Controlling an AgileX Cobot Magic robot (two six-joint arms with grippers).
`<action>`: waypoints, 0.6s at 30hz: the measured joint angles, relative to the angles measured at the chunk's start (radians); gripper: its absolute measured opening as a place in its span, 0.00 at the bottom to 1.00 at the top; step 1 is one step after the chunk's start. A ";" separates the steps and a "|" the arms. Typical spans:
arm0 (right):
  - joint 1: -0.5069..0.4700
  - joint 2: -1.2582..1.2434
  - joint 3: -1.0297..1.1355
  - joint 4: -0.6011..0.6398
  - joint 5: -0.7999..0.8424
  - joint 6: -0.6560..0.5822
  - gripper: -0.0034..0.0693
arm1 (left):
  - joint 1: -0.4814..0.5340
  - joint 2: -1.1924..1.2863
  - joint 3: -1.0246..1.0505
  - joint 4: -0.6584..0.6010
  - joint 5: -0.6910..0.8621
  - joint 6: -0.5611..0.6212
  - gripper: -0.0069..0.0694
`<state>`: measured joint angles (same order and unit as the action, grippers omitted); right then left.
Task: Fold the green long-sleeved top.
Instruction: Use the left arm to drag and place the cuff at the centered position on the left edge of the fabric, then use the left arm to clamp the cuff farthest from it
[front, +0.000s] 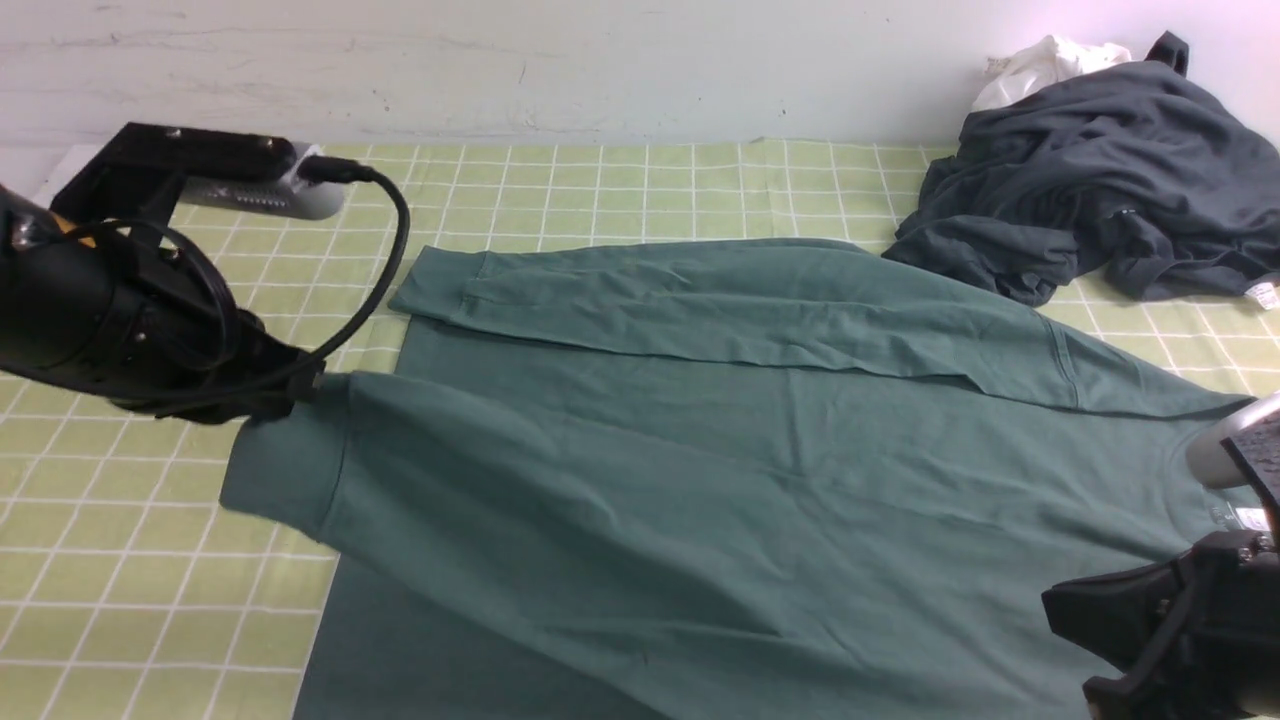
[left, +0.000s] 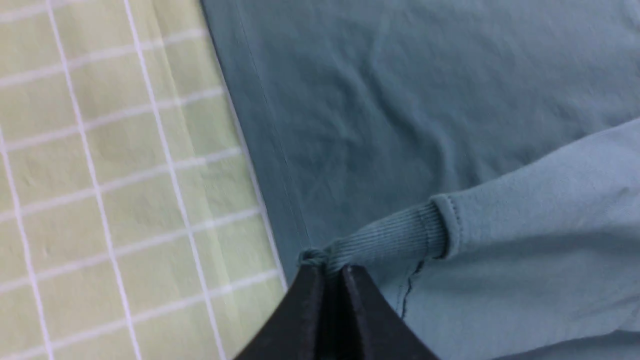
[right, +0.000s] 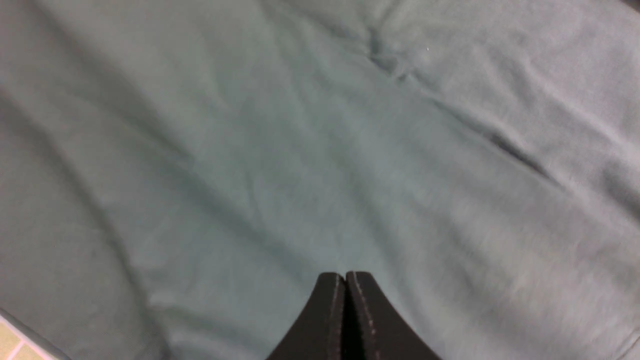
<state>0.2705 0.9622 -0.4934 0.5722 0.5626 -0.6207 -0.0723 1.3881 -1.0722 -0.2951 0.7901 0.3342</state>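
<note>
The left gripper (left: 327, 272) is clamped on the very edge of the ribbed cuff (left: 395, 240), a small bunch of knit squeezed between its closed jaws. From there the near sleeve (front: 600, 470) runs slackly across the body of the green long-sleeved top (front: 650, 370), which lies spread flat on the desk's checked cloth (front: 120, 560). The far sleeve (front: 700, 300) is already laid across the chest. The right gripper (right: 345, 280) has its jaws together with nothing visibly held, poised over the top's body; whether it touches the cloth I cannot tell. The fabric looks light, soft and limp, so it will likely drape and wrinkle rather than hold shape. The thicker cuff, hem and shoulder seams seem the surest places to pinch. A dark grey garment (front: 1100, 190) lies heaped at the far right, just beside the top's shoulder.
</note>
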 joint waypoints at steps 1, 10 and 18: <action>0.000 0.000 0.000 0.003 0.000 0.000 0.04 | 0.000 0.036 -0.012 0.000 -0.028 0.009 0.11; 0.000 0.000 0.000 0.012 0.000 0.000 0.04 | 0.000 0.406 -0.249 0.004 -0.093 0.023 0.30; 0.000 0.000 0.000 0.016 0.000 0.000 0.04 | 0.000 0.634 -0.499 0.001 -0.187 -0.021 0.70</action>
<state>0.2705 0.9622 -0.4934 0.5878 0.5626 -0.6207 -0.0723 2.0220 -1.5715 -0.2942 0.6031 0.3129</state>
